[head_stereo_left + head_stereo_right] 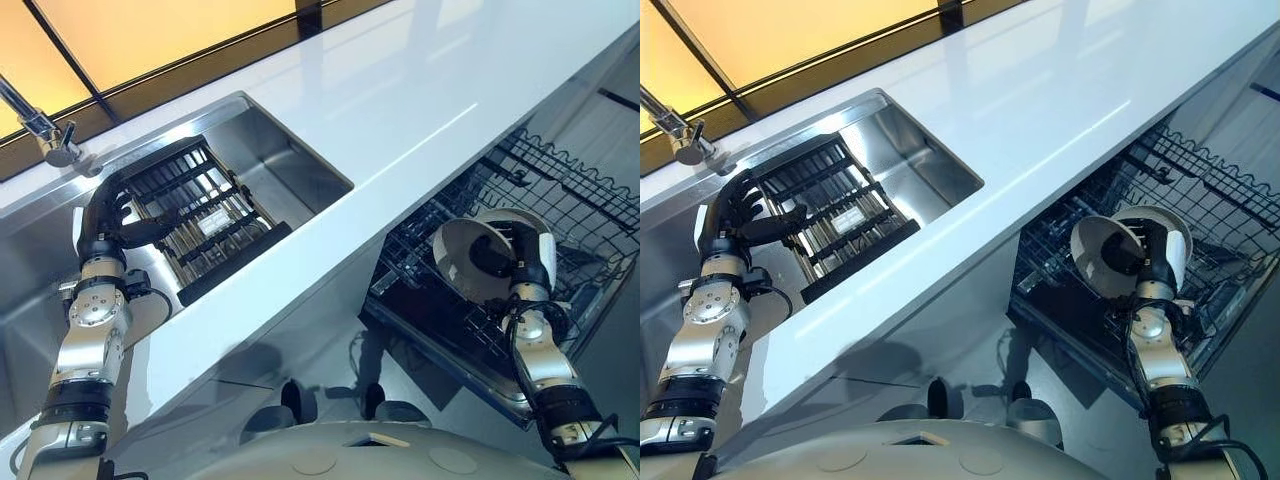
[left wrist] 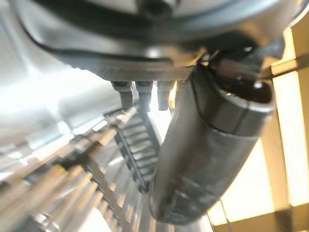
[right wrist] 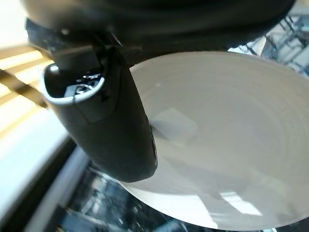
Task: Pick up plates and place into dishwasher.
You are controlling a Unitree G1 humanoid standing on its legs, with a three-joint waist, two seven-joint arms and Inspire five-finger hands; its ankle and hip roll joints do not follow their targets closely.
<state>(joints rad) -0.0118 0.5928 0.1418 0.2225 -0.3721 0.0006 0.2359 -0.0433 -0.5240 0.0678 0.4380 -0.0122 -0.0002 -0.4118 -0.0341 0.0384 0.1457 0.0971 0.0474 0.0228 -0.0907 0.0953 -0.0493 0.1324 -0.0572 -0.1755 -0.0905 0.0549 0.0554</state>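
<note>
White glazed ware, ceramic in my judgement. The plate [image 1: 455, 255] is round, plain and smooth-faced, with a shallow raised rim. It shows bright reflections in the right wrist view.

Location: the plate is in the right hand [image 1: 527, 265], tilted up on edge over the wire dishwasher rack [image 1: 590, 215]. That rack stands out below the front edge of the counter [image 1: 420, 90]. I cannot tell whether the plate's lower rim touches the wires.

Grip: the right hand's fingers are clamped on the plate. The thumb [image 3: 116, 130] lies flat across the plate's face, and the rest are hidden behind it.

Handling assessment:
- I expect the plate to be rigid, with no give.
- I judge it moderately heavy for a pinch hold.
- The glaze looks slick, so a pinch further in from the rim should hold better than one at the very edge.
- It is likely to chip or crack if knocked against the wire tines, so I would lower it slowly and on edge between them.

Left hand [image 1: 105, 215]: it sits at the left end of the black dish rack [image 1: 200, 215] in the steel sink [image 1: 290, 160]. Its fingers [image 2: 139, 94] are loosely arched and hold nothing.

A white curved edge shows behind the right hand. I cannot tell what it is.
</note>
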